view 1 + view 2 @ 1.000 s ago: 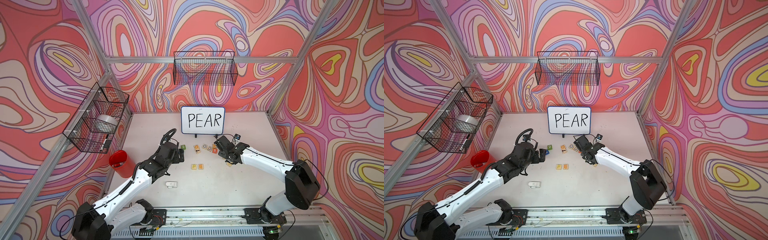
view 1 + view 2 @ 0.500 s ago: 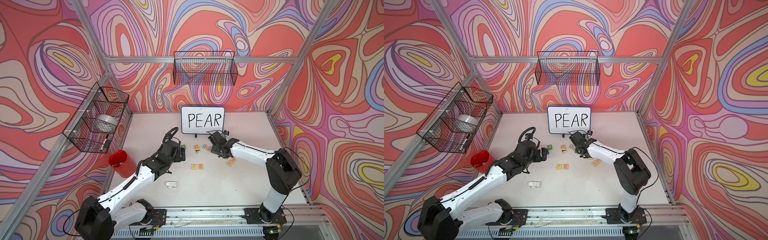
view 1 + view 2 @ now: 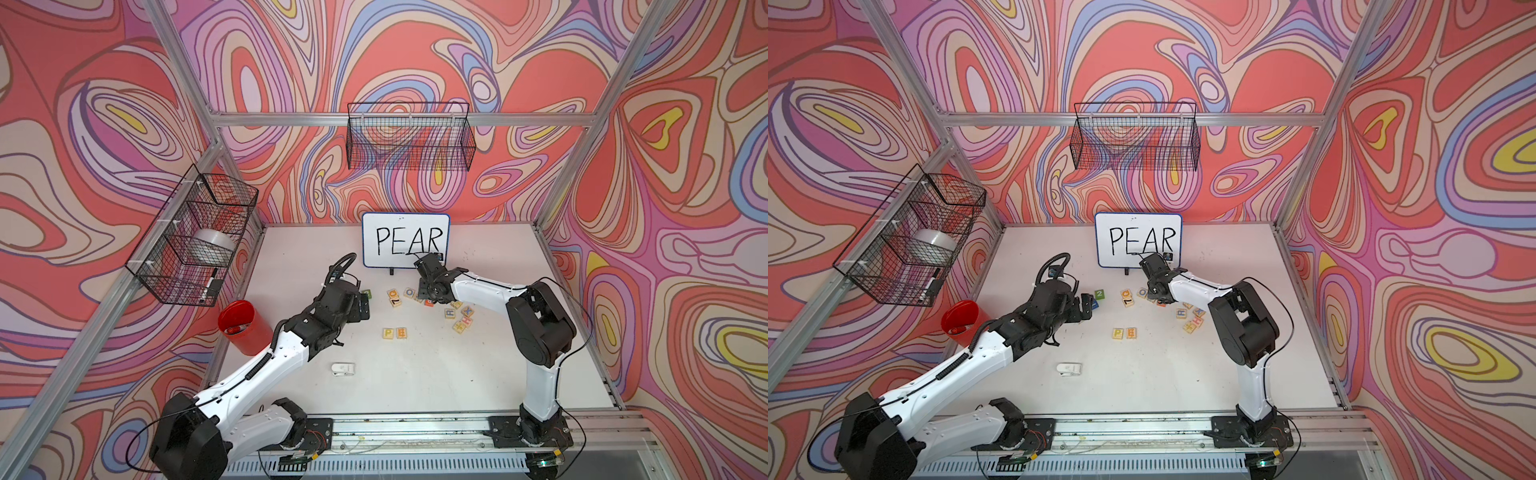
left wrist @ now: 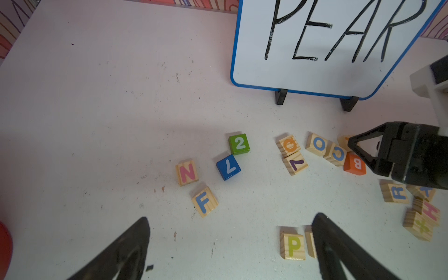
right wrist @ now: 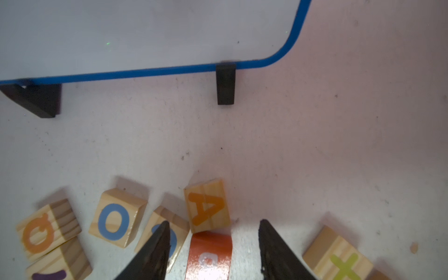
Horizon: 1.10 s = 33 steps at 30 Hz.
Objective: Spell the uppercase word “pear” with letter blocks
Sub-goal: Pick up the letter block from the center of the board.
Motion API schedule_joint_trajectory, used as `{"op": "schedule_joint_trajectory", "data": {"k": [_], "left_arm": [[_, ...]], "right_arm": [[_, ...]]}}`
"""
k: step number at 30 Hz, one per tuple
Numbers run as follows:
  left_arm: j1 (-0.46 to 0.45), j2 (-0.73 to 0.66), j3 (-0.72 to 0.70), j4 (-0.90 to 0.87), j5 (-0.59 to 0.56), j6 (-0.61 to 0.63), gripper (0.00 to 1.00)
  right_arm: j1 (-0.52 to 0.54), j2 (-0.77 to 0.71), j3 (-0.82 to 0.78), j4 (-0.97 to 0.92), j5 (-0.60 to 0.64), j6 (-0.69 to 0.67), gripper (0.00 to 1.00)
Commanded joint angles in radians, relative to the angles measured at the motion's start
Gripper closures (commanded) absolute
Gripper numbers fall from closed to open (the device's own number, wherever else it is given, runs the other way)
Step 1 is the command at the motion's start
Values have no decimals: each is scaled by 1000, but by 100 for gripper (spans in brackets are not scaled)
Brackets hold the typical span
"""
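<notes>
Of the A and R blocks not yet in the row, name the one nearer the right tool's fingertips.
The A block, with the orange letter, lies just ahead of the open tips of the right tool. The blue R block sits back beside the tool's body.

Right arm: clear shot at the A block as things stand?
Probably, but tight. The right gripper is open and aimed at the A block; the orange block lies between its jaws just short of the A, and the C block crowds one side.
</notes>
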Motion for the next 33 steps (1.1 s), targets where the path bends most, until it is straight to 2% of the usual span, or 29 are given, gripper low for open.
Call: {"op": "schedule_joint_trajectory", "data": {"k": [1,18,21,29,33], "left_arm": [[2,-26,21,-36,-32,0,0],[2,-42,13,-49,-42,-19,0],[2,-47,10,-50,-45,-21,0],[2,-65,1,-55,-49,-27,0],[2,-67,-1,-55,-46,-29,0]], "right_arm": [[-20,18,18,28,-26,-62,41],[-36,101,52,33,-75,-87,47],[-36,116,56,28,-68,-85,50],[-36,99,55,14,-39,-89,68],[-35,49,43,11,-23,-117,71]]}}
